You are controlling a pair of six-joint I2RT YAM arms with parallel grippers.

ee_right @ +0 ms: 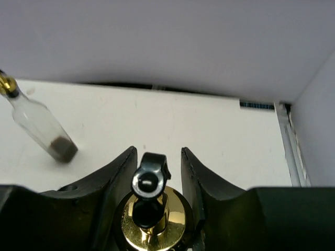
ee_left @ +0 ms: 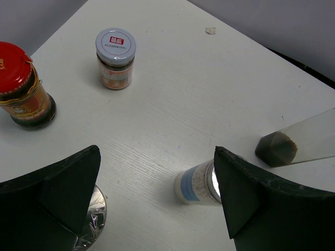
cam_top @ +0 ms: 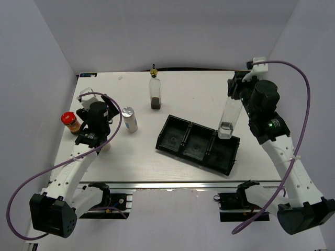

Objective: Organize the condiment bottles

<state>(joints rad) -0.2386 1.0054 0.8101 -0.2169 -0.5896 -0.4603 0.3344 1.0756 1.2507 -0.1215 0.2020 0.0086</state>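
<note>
The right claw (ee_right: 158, 157) is pinching the gold top of a tall glass bottle (cam_top: 229, 117). The bottle hangs straight up and down, with its bottom over the right-end box of the black tray (cam_top: 172, 133). I think it only needs to go down. The left claw (ee_left: 156, 178) is spread wide, well apart from it

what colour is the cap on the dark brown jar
Red; the cap shows clearest in the left wrist view.
</note>
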